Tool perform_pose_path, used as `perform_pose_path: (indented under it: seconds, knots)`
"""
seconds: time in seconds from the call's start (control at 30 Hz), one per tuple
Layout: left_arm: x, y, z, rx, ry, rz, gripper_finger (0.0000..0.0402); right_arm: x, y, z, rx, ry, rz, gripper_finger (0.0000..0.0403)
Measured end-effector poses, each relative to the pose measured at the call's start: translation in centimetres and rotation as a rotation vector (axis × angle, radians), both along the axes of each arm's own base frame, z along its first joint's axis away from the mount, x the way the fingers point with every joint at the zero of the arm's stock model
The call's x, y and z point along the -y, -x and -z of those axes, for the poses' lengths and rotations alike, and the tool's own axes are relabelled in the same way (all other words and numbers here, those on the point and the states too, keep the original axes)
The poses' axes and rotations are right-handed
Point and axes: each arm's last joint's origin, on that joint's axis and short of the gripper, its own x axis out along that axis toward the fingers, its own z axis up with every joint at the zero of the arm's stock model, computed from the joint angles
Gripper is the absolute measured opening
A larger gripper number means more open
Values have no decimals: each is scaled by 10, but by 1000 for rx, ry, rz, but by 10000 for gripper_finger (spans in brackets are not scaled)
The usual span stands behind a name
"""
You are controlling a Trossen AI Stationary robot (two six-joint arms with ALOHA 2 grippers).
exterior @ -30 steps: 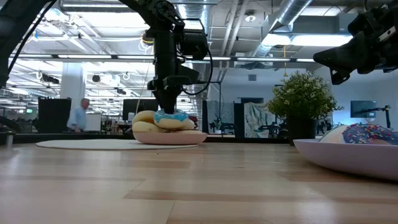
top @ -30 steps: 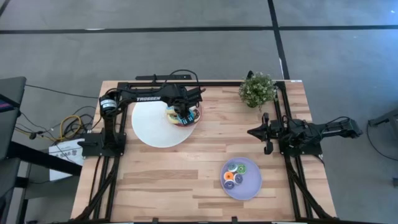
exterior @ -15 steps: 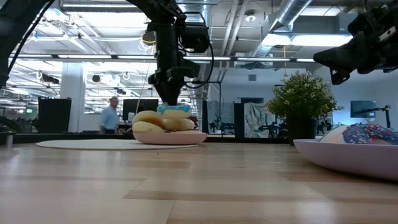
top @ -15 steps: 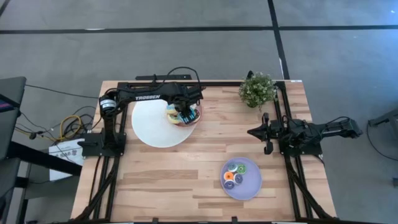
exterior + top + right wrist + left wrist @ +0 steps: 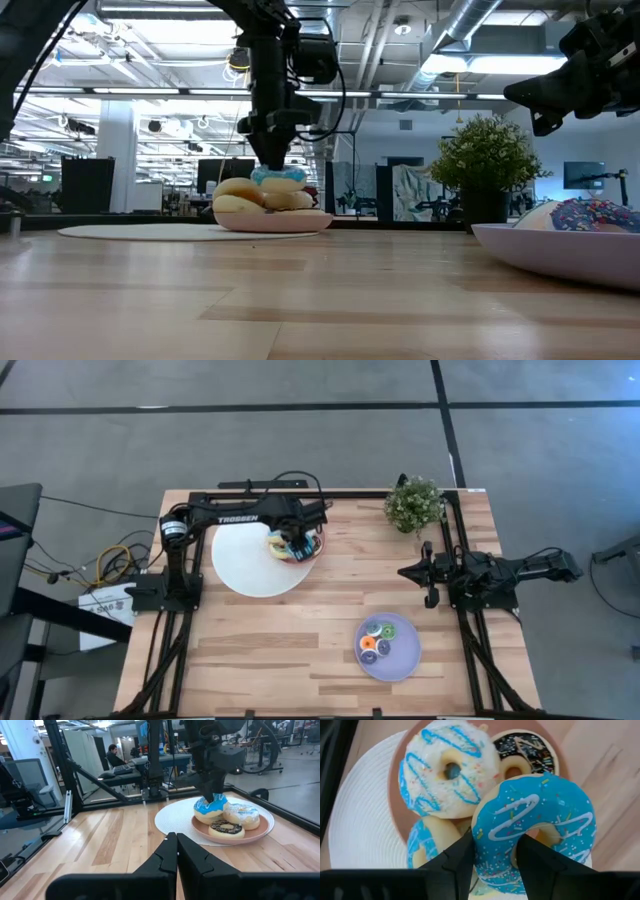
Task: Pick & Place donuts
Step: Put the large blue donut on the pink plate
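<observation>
A small plate (image 5: 318,548) with donuts (image 5: 227,820) is set on the right edge of a large flat plate (image 5: 240,563) at the table's (image 5: 250,650) left rear. One donut (image 5: 535,832) is held by the left gripper (image 5: 495,857) above that pile. A potted plant (image 5: 414,504) is placed at the right rear. Another plate (image 5: 405,658) with donuts (image 5: 377,639) is placed at the right front. The right gripper (image 5: 431,598) is kept near the right edge, between plant and that plate.
</observation>
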Motion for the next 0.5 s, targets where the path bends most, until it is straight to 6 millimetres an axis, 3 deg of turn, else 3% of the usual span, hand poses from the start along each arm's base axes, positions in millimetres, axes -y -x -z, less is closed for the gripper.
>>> perform_pose_path:
  seconds: [0.5]
  knots:
    - [10, -4, 2, -25, -61, 23, 131, 0, 0, 0, 0, 0, 0, 0]
